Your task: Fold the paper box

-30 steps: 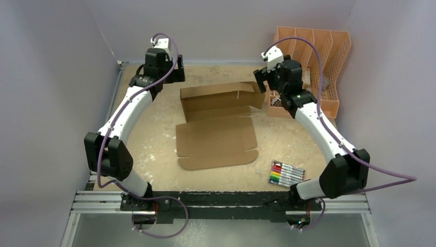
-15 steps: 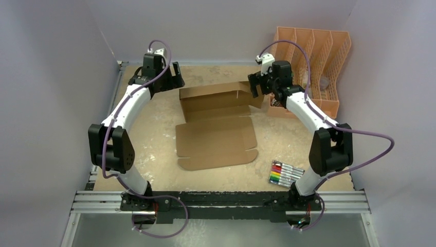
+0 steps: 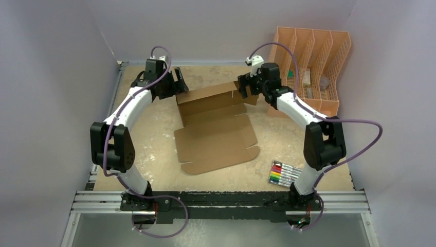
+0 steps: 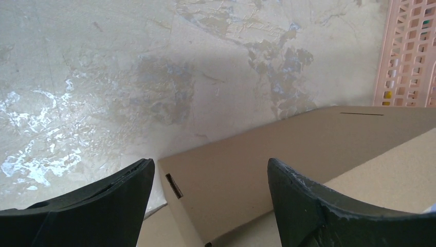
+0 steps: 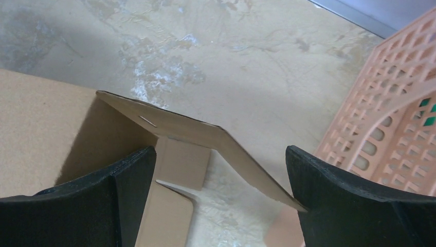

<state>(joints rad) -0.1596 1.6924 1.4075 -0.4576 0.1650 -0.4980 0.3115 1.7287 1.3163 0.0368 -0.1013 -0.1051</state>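
The paper box (image 3: pixel 216 128) is a brown corrugated sheet lying mid-table, its far panel folded up as a wall. My left gripper (image 3: pixel 177 84) is open at the wall's left end; in the left wrist view the wall's corner (image 4: pixel 216 175) sits between the spread fingers (image 4: pixel 108 206), not gripped. My right gripper (image 3: pixel 246 87) is open at the wall's right end; in the right wrist view a raised side flap (image 5: pixel 205 136) runs between the fingers (image 5: pixel 355 200), and its tip reaches the right finger.
A peach slotted organizer (image 3: pixel 313 67) stands at the back right, close behind my right arm; it also shows in the right wrist view (image 5: pixel 391 113). A pack of coloured markers (image 3: pixel 286 173) lies at the front right.
Both grippers moved inward and down to the ends of the box's raised far wall. The box has turned slightly, its right end swinging away.
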